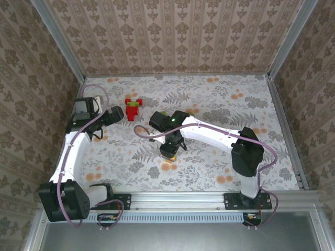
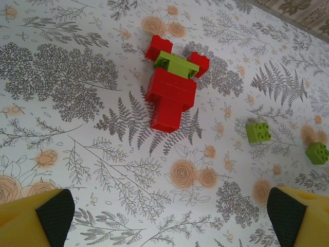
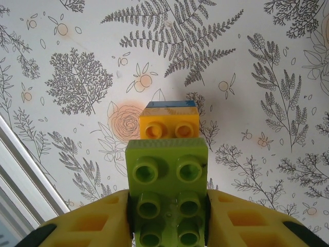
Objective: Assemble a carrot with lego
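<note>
- The carrot [image 3: 168, 170] sits between the fingers of the right gripper [image 3: 168, 218], near the middle of the table [image 3: 77, 77].
- The brick cluster [image 2: 172, 87] lies on the table behind and left of the carrot, ahead of the left gripper [image 2: 169, 216].
- One loose brick [image 2: 258, 131] lies right of the cluster, with a second brick [image 2: 317, 153] near it but apart, further right.

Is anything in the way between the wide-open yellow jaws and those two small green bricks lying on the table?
Nothing visible does. The two green bricks lie on bare table ahead of the left arm's open jaws. The red and green stack stands apart from them, nearer to the jaws.
</note>
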You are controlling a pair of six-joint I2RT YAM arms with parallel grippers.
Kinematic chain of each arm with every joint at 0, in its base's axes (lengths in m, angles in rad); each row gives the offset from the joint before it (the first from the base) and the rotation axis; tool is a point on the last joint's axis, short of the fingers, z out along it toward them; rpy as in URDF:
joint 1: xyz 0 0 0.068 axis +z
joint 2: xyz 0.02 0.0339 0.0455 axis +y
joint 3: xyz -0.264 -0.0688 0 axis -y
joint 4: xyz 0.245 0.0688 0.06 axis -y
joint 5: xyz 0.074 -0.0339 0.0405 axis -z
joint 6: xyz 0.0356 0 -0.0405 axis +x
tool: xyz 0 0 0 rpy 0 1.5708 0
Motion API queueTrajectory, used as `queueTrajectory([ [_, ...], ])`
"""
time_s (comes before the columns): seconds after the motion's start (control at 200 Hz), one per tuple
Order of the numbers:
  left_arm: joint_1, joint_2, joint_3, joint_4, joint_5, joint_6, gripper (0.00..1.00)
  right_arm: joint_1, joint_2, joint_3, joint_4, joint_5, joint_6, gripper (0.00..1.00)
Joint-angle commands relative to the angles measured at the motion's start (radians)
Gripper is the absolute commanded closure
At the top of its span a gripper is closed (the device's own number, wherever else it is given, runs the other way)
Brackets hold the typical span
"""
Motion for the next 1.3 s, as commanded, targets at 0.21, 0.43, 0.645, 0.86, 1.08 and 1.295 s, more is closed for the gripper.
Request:
queueTrajectory([
  [0.21,-0.004,-0.007,0.032,-0.022,-0.003,0.017,0.0,0.014,0.043,0.007,-0.009,-0.017,0.013,0.63],
  [0.43,-0.004,-0.008,0.033,-0.022,-0.003,0.016,0.0,0.025,0.062,0.005,-0.043,0.019,-0.001,0.63],
  [0.645,-0.005,-0.007,0.033,-0.022,-0.003,0.016,0.0,0.033,0.055,-0.023,-0.061,0.055,-0.001,0.63],
  [0.86,-0.004,-0.006,0.034,-0.022,-0.004,0.017,0.0,0.037,0.068,-0.042,-0.064,0.095,0.011,0.63],
  [1.08,-0.004,-0.006,0.033,-0.022,-0.003,0.017,0.0,0.037,0.083,-0.053,-0.07,0.07,-0.006,0.64],
  [1.295,-0.004,-0.007,0.032,-0.022,-0.004,0.016,0.0,0.037,0.113,-0.066,-0.091,0.027,-0.032,0.64],
])
